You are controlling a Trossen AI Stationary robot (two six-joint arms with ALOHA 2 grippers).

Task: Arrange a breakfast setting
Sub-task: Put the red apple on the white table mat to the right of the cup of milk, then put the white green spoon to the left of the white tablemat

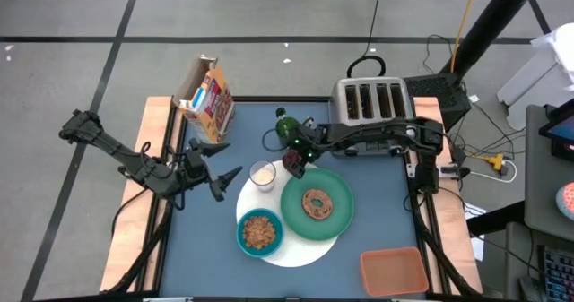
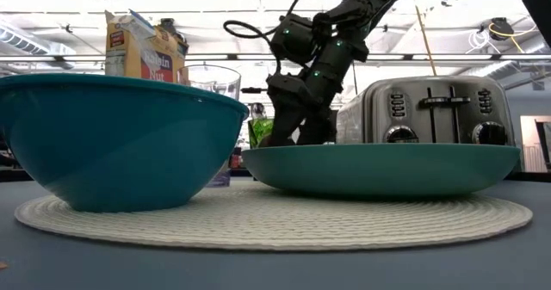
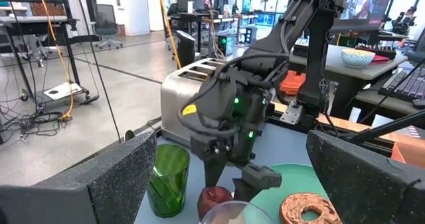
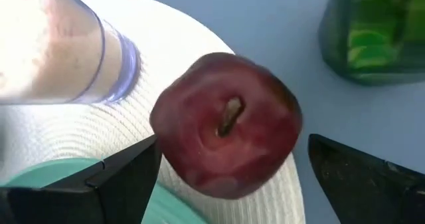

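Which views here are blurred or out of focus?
Right wrist view: the red apple and milk glass sit too close, both soft. Low view: the teal bowl looms large; the toaster stays sharp. High view: evenly lit, crisp.

- Silver four-slot toaster (image 1: 371,103) upper centre-right of the high view, slots facing up; black cord looping above it.
- Cereal box (image 1: 207,101) upper left of centre, top flaps open, standing at the table's edge.
- Orange-brown rectangular tray (image 1: 393,271) lower right, near the table's corner.
- Blue table (image 1: 215,239) filling the middle, wooden strips along both sides.
- Yellow cable (image 1: 468,15) upper right, on grey floor.
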